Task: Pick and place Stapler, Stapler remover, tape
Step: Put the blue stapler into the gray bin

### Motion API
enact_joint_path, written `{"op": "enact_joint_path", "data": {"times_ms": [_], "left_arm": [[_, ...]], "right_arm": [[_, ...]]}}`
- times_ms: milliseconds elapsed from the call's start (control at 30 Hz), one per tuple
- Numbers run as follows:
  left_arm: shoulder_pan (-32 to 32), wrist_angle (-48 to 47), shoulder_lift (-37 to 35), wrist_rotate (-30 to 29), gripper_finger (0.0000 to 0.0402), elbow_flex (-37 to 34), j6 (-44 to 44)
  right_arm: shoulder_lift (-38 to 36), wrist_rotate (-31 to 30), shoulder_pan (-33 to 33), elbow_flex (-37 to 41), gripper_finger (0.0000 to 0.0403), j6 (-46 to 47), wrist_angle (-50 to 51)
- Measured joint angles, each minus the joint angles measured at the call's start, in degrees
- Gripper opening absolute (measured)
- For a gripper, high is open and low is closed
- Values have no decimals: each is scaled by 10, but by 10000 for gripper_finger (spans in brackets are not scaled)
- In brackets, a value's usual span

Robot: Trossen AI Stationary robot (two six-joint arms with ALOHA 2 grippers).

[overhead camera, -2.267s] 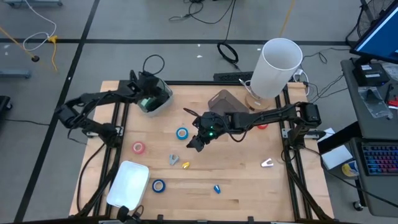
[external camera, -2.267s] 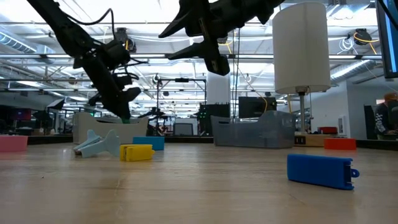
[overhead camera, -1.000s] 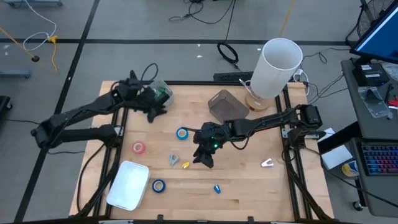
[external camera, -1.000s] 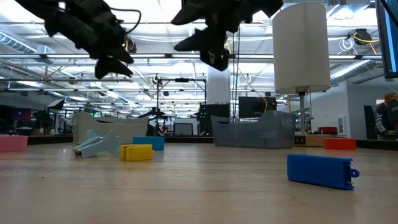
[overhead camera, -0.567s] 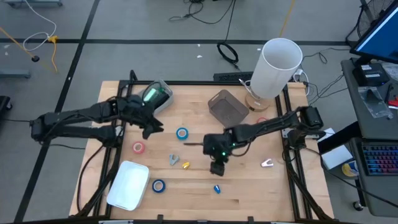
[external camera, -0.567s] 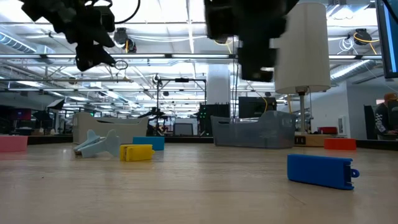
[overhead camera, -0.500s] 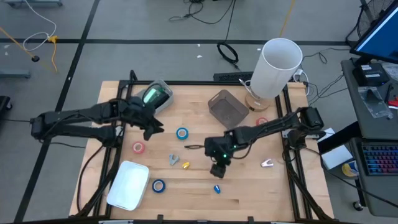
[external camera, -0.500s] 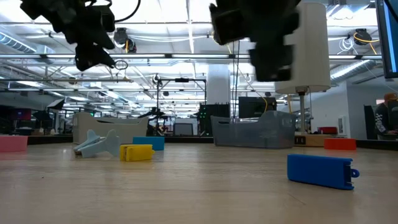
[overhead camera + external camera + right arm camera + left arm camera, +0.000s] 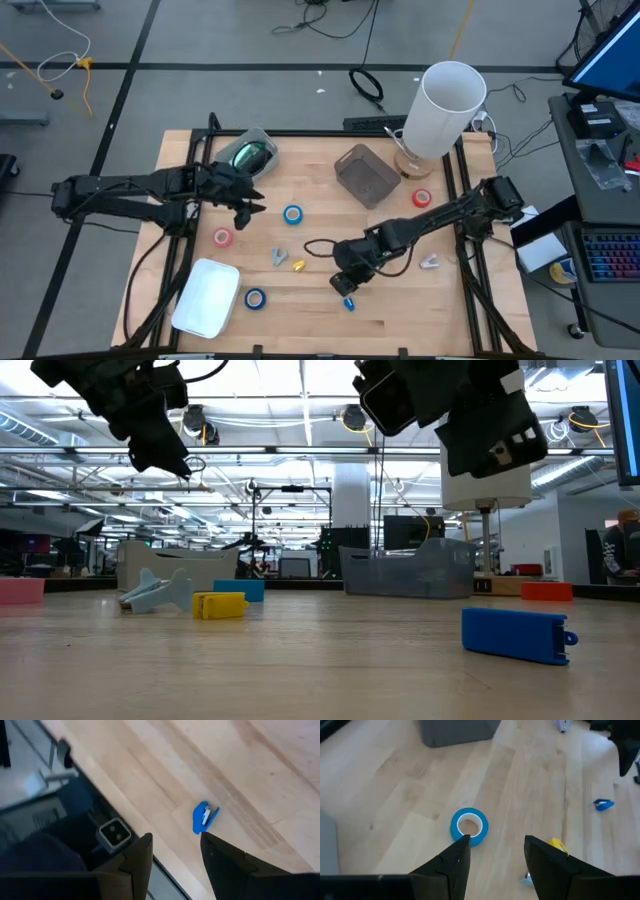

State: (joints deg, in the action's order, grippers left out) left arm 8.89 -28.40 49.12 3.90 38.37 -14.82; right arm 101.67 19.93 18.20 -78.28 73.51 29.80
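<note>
Fingers of the right gripper stand apart and empty, framing the small blue stapler at frame centre; left gripper, also open, frames the blue tape.

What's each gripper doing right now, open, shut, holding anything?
Left gripper: open, empty, above the blue tape roll.
Right gripper: open, empty, over the small blue stapler.
</note>
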Motion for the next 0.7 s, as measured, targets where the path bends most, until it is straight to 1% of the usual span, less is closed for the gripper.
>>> {"op": "enact_joint_path", "data": {"times_ms": [133, 233, 433, 533, 700], "left_arm": [[1, 1, -1, -1, 186, 0, 24], [1, 23, -6, -1, 186, -3, 28], [-11, 91, -56, -8, 186, -45, 16], [-18, 96, -93, -15, 186, -71, 5], [-27, 97, -154, -29, 186, -109, -23]], "right_arm": [[0, -38, 13, 0, 161, 40, 0], [0, -76, 24, 0, 160, 67, 0], [2, -139, 56, 0, 160, 142, -1], [12, -153, 70, -1, 160, 180, -8], [26, -154, 85, -2, 160, 222, -21]]}}
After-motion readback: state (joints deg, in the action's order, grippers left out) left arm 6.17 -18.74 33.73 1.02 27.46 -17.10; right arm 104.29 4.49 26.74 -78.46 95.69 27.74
